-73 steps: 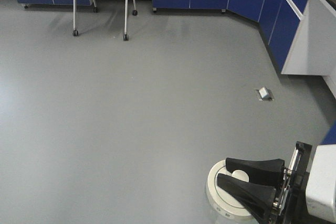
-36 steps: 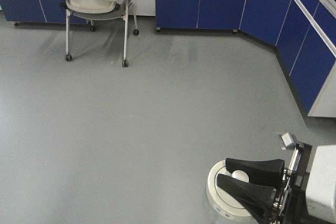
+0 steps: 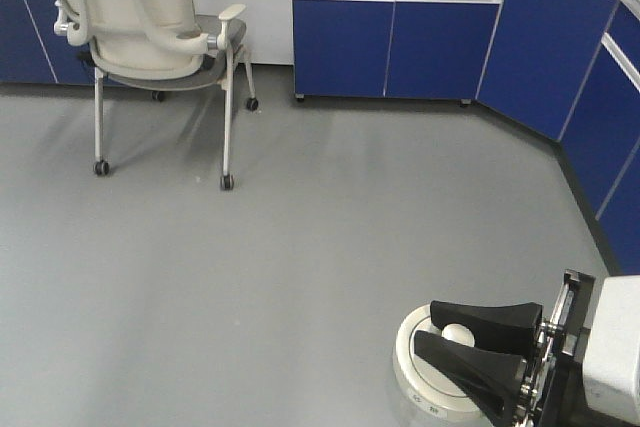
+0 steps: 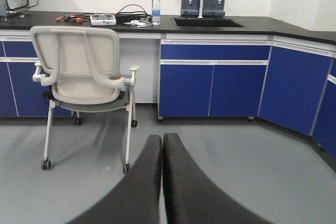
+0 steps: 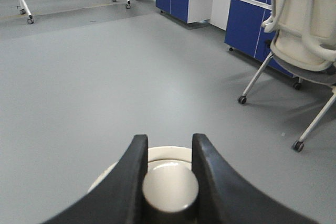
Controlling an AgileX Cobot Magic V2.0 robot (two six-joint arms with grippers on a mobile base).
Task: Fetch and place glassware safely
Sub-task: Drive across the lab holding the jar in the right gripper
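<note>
My right gripper [image 3: 428, 329] is shut on the central knob of the glass jar's cream-white round lid [image 3: 410, 359], holding the jar above the grey floor at the lower right of the front view. In the right wrist view the gripper [image 5: 168, 142] has its two black fingers pressed on either side of the knob [image 5: 170, 185], with the lid rim [image 5: 168, 152] showing beyond it. The glass body is hidden under the lid. My left gripper [image 4: 161, 141] is shut and empty, its fingers touching, pointing toward the cabinets.
A cream chair on castors [image 3: 140, 37] stands at the back left; it also shows in the left wrist view [image 4: 84, 72]. Blue cabinets [image 3: 400, 37] line the back and right walls. A black counter with a sink [image 4: 207, 22] and a water bottle [image 4: 155, 9] runs above them.
The whole scene has shifted: the chair and cabinets now appear larger and lower in the front view, and the floor box has left the frame. The right gripper still holds the jar the same way.
</note>
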